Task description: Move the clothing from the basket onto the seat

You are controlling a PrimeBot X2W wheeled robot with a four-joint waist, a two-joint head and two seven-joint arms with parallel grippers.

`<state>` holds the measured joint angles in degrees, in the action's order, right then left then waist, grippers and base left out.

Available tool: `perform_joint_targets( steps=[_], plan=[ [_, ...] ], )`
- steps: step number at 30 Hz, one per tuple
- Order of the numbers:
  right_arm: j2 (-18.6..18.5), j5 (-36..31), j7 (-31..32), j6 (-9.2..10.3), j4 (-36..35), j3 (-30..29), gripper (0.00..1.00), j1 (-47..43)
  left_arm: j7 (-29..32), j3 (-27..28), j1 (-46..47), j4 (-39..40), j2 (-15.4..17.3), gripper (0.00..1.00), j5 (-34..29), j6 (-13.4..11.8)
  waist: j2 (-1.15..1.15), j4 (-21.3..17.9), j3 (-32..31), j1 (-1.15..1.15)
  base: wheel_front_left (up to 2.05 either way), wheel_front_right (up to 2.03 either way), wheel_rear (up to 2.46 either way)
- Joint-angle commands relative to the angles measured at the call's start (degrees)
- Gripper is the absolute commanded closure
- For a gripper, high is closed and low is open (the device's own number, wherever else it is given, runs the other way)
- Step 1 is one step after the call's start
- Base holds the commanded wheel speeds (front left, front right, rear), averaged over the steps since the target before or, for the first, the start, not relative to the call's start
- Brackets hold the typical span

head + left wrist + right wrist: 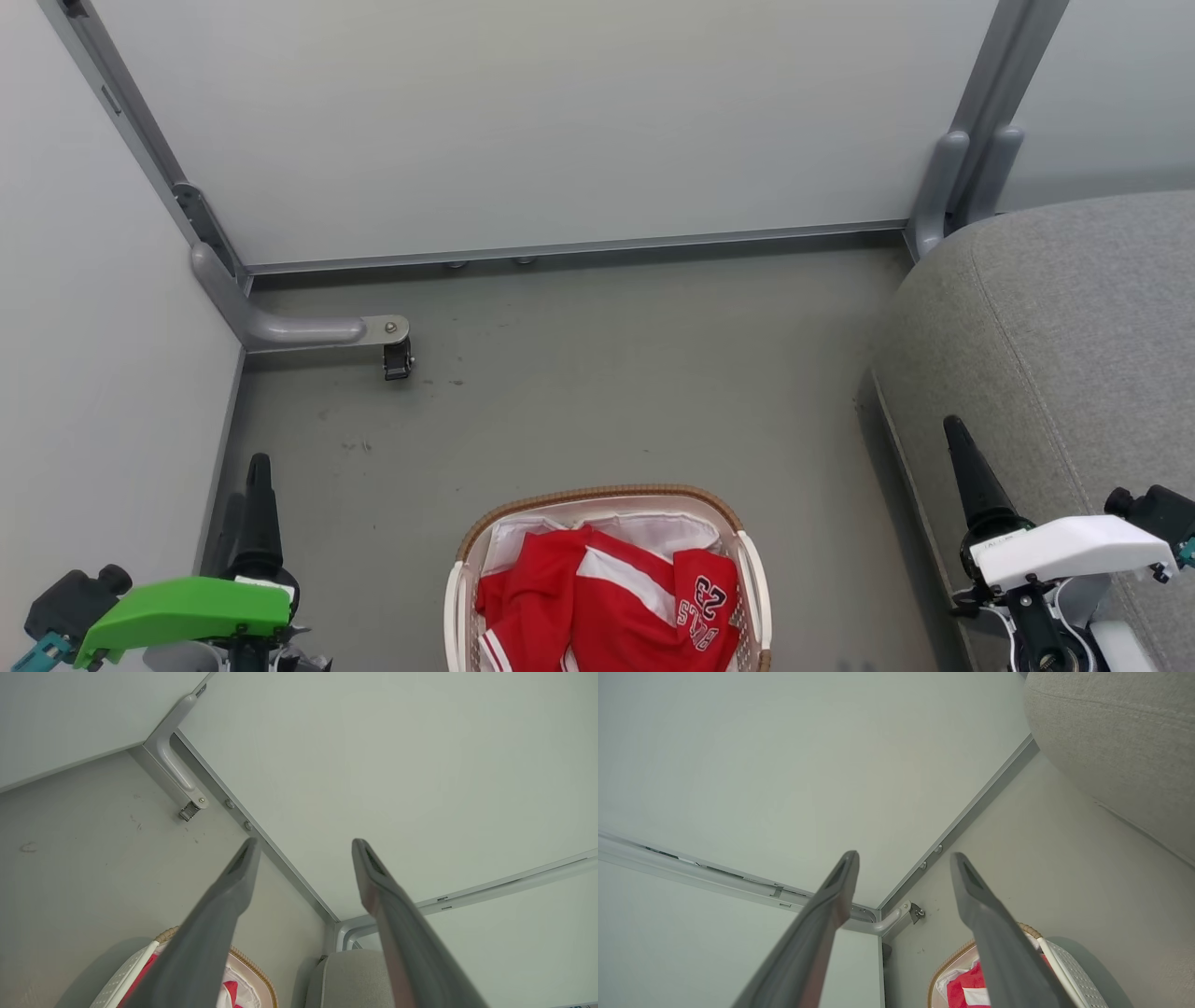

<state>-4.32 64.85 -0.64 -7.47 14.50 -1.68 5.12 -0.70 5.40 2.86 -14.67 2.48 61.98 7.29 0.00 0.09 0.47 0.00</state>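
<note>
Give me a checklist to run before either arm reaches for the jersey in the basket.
1. Jersey lies in the basket: ok.
2. Left gripper open, holding nothing: ok.
3. Right gripper open, holding nothing: ok.
4. Seat on the robot's right, ready to take the jersey: visible part bare, ok; the rest, cannot tell.
5. Jersey free of snags at the basket's near end: cannot tell, since the head view's bottom edge cuts it off.

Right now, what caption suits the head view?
Red jersey in the basket, grey seat at right, left tool and right tool flanking it.
</note>
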Motion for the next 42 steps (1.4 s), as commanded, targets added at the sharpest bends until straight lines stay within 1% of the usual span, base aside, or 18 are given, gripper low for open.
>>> perform_joint_targets(
  steps=[1, 19, 29, 42],
  plan=[
    [-0.7, -2.0, -0.6, -0.02, -1.0, 0.3, 0.00, 0.5, -0.7, -0.1, 0.1, 1.1, 0.6, 0.00, -2.5, 0.0, 0.00, 0.0, 0.0, 0.00, 0.00, 0.00, 0.00],
    [-1.9, -16.2, -4.3, -0.02, -1.5, 3.4, 0.00, 0.3, -4.3, -0.7, -1.2, 1.7, 1.0, 0.00, -18.4, 0.0, 0.00, 0.1, -0.2, 0.00, 0.00, 0.00, 0.00],
    [-2.4, -23.7, -6.1, -0.03, -1.6, 4.6, 0.00, 0.0, -6.0, -1.0, -1.8, 2.3, 1.3, 0.00, -26.1, -0.3, 0.00, 0.1, -0.4, 0.00, 0.00, 0.00, 0.00],
    [-2.6, -32.1, -8.1, -0.02, -2.3, 5.5, 0.00, 0.2, -8.1, -2.1, -2.1, 2.8, 1.8, 0.00, -34.3, -0.3, 0.00, -0.2, -0.2, 0.00, 0.00, 0.00, 0.00]
  ],
)
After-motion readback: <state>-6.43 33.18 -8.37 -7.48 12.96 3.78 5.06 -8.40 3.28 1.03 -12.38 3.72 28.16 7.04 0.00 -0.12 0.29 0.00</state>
